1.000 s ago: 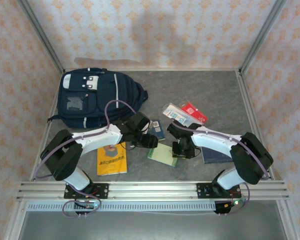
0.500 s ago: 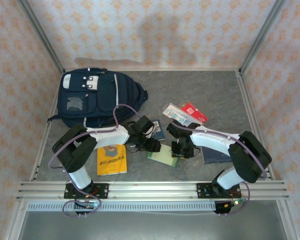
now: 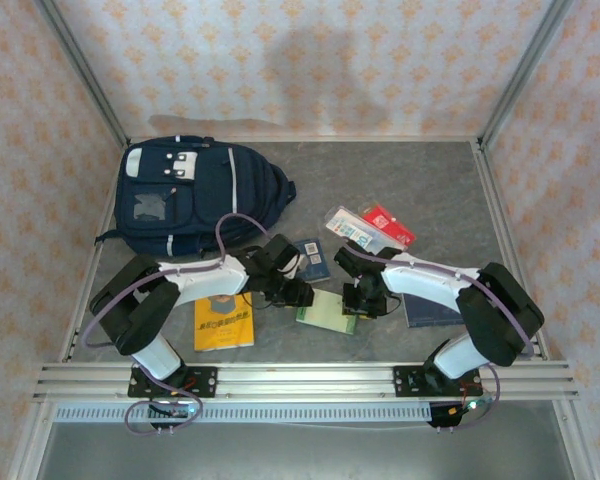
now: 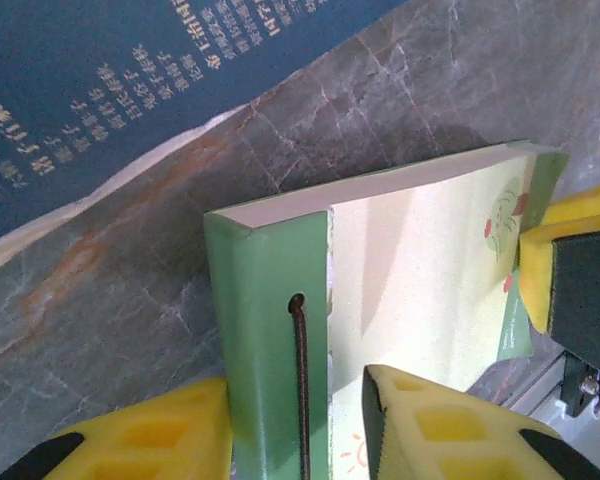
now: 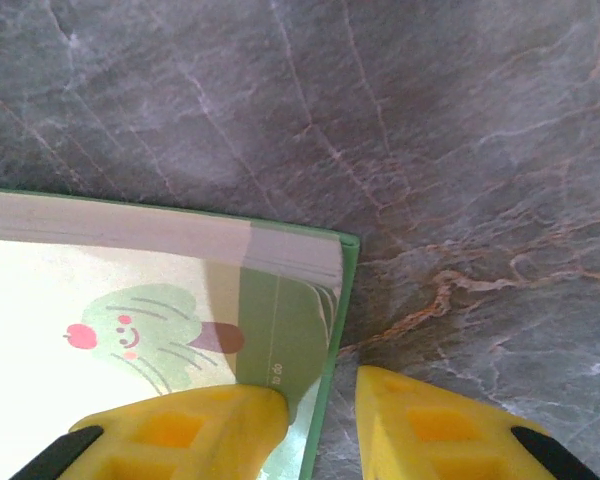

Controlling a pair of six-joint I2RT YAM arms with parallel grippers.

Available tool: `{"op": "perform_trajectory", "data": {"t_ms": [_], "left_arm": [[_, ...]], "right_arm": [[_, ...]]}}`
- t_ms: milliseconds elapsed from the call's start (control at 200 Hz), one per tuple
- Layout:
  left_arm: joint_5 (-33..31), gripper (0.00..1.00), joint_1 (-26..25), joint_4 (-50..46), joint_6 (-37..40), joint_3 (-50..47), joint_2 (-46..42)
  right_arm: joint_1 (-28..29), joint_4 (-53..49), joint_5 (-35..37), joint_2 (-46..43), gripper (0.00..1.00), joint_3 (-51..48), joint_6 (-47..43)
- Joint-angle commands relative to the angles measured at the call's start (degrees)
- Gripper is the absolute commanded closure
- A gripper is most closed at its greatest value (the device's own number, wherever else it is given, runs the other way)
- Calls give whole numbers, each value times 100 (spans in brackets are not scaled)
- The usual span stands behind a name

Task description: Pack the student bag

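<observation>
Jaws of the left gripper (image 4: 285, 395) sat part open about the green spine of a notebook (image 3: 325, 310), one finger beside the spine and the other over the top cover. Those of the right gripper (image 5: 315, 390) straddled the opposite corner, narrowly parted; I could not tell whether they pinched it. The backpack (image 3: 195, 195) lay at the table's (image 3: 420, 180) far left, well apart. A blue booklet (image 3: 313, 258) lay between backpack and notebook, a yellow book (image 3: 225, 322) under the left arm, a dark book (image 3: 430, 312) beneath the right.
</observation>
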Motion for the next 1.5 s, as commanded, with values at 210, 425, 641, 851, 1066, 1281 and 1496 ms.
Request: {"op": "perform_trajectory", "data": {"t_ms": [210, 425, 641, 851, 1066, 1281, 1496], "left_arm": [[1239, 67, 119, 2068, -920, -445, -469], [1498, 69, 286, 2331, -1135, -592, -791], [1696, 69, 197, 2694, -1339, -623, -327], [1648, 73, 128, 2713, -1310, -479, 105], [1669, 96, 128, 2677, -1312, -294, 157], [1427, 100, 236, 1739, -1000, -108, -664], [681, 100, 656, 496, -531, 180, -1937]], "right_arm": [[28, 171, 146, 263, 68, -389, 124], [28, 136, 186, 192, 67, -412, 121], [25, 206, 160, 169, 67, -430, 142], [28, 196, 215, 0, 65, -481, 174], [28, 110, 240, -260, 51, -512, 164], [4, -922, 881, -1066, 6, 114, 45], [-482, -1037, 366, -2042, 0, 845, -311]]}}
